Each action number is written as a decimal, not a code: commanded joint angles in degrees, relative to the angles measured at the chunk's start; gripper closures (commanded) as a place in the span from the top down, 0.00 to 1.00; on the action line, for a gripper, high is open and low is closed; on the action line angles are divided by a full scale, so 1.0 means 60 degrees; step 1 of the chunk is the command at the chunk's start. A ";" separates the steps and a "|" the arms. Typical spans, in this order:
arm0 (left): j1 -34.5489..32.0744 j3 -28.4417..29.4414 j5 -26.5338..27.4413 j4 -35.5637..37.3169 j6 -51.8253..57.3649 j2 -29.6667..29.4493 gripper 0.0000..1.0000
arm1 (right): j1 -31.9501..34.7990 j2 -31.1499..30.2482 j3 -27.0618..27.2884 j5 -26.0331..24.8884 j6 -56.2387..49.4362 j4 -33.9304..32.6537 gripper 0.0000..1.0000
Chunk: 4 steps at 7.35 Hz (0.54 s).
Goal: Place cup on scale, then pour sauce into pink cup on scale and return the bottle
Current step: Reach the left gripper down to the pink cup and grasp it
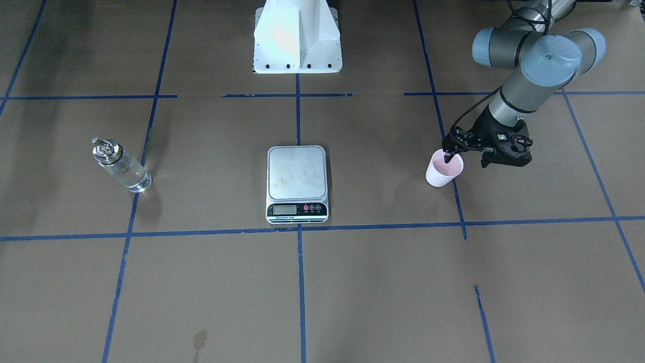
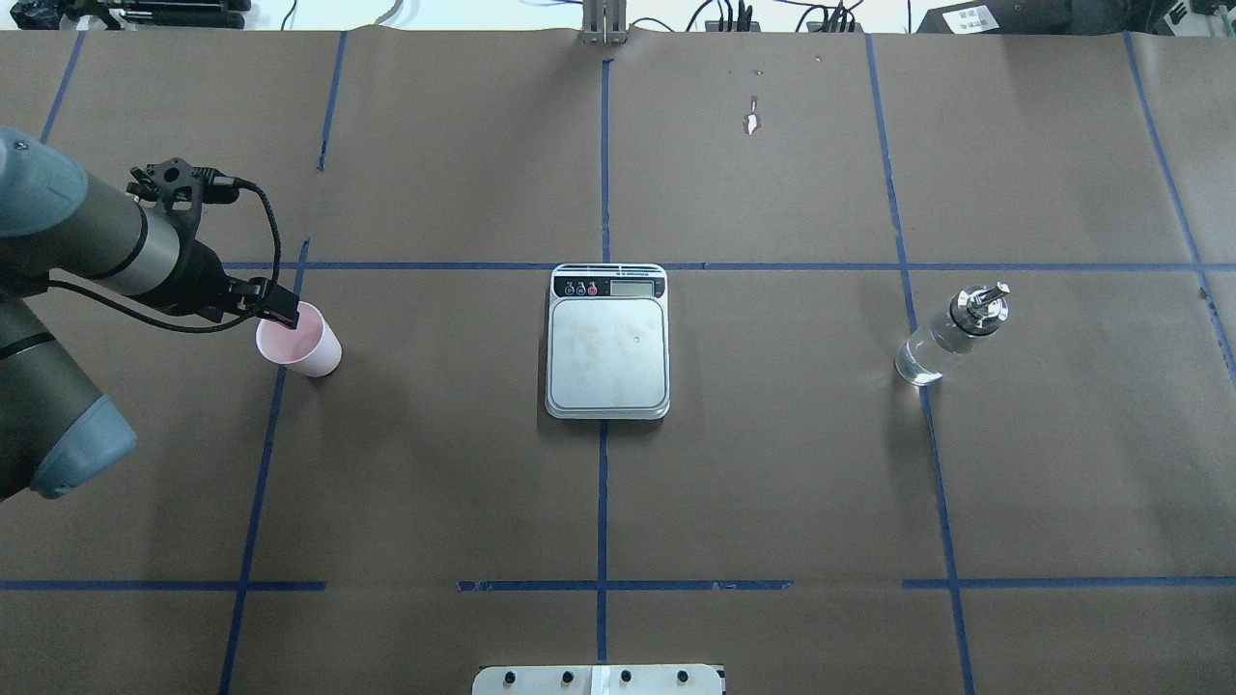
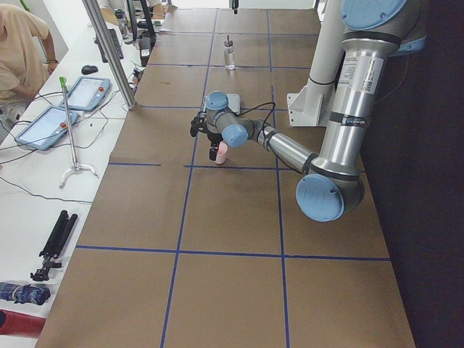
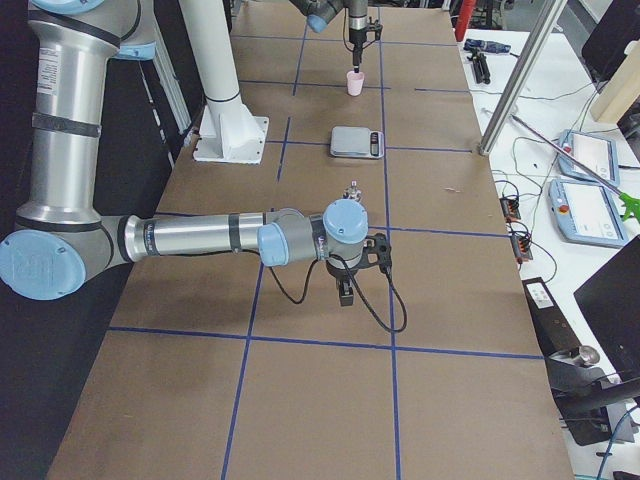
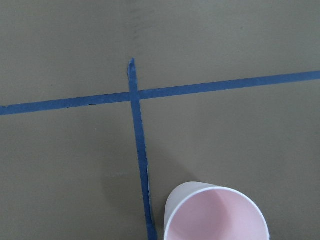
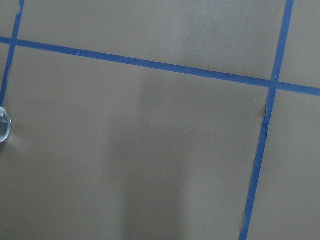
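Pink, plain tapered cup [image 1: 443, 171] stood upright on brown paper [image 1: 383, 282] with left gripper [image 1: 448, 157] at its rim, one fingertip inside, pinch or not unclear, scale [image 1: 296, 174] sat well apart from those fingers, its print unreadable, and right gripper [image 4: 346, 292] fingers' spread couldn't be told.

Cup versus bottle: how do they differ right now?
The cup is opaque pink and open-topped; the bottle is clear glass with a silver cap. The cup stands on the robot's left of the scale, the bottle on its right. The left gripper is at the cup's rim; nothing touches the bottle. Both stand upright on the table.
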 commanded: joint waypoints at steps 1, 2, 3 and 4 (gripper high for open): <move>0.0003 0.0282 0.0010 -0.0004 0.0040 -0.0067 0.77 | -0.0005 -0.0020 -0.0008 0.0033 0.0010 0.0000 1.00; 0.0003 0.0413 0.0025 -0.0033 0.0055 -0.0067 0.75 | -0.0005 -0.0020 -0.0008 0.0062 -0.0004 0.0000 1.00; 0.0003 0.0429 0.0010 -0.0033 0.0055 -0.0096 0.74 | 0.0010 -0.0020 -0.0008 0.0048 -0.0005 0.0000 1.00; 0.0003 0.0386 -0.0019 -0.0033 0.0041 -0.0125 0.72 | -0.0005 -0.0020 0.0007 0.0048 -0.0005 0.0000 1.00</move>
